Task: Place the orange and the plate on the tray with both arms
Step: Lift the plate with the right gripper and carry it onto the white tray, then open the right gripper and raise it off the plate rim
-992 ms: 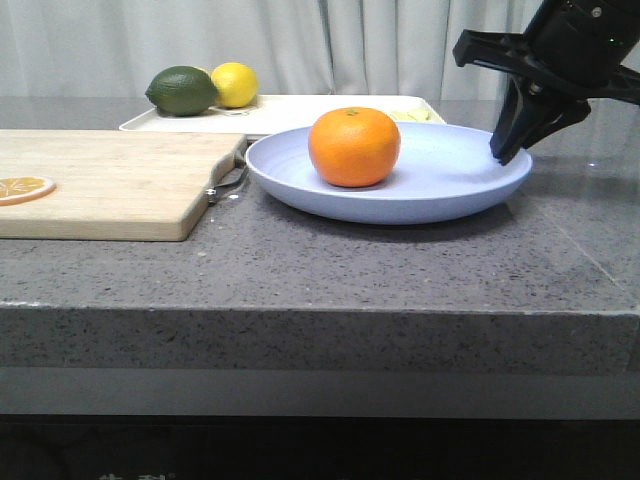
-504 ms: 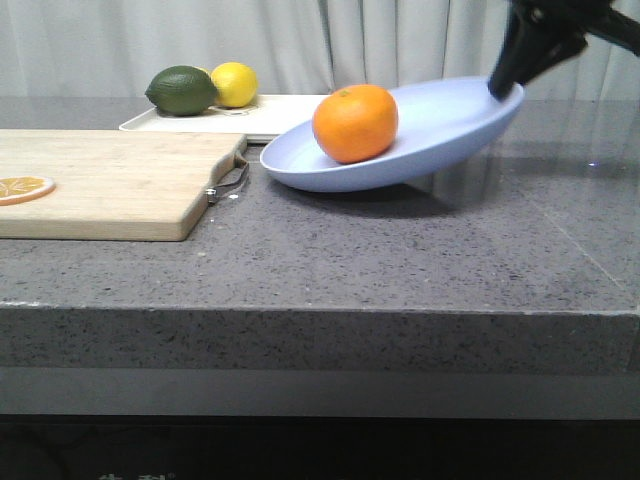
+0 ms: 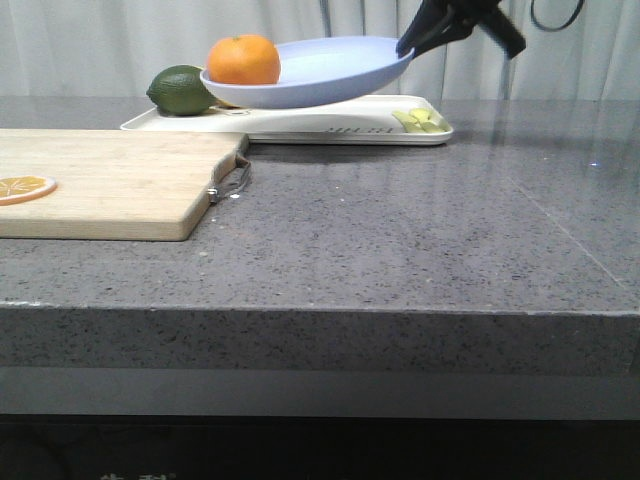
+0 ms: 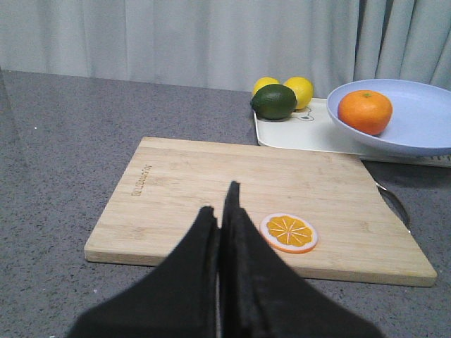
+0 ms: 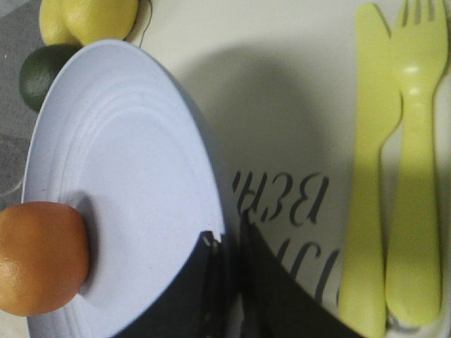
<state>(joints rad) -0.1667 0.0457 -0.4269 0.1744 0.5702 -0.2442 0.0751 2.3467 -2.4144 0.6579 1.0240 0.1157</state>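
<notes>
One orange [image 3: 243, 60], one plate [image 3: 330, 72], one tray [image 3: 330, 127], two lemons [image 4: 298, 91], one lime [image 3: 181, 90], one orange slice [image 3: 24, 187], one cutting board [image 3: 120, 185], one plastic knife [image 5: 366, 162], one plastic fork [image 5: 414, 162].

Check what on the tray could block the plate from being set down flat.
The plate, gripped at its rim by the right gripper and carrying the orange, hangs over the tray. A lime and lemons crowd one end, a yellow knife and fork the other; the middle looks free.

Cutting board [image 3: 105, 180] (orange slice [image 3: 24, 187] atop)
</notes>
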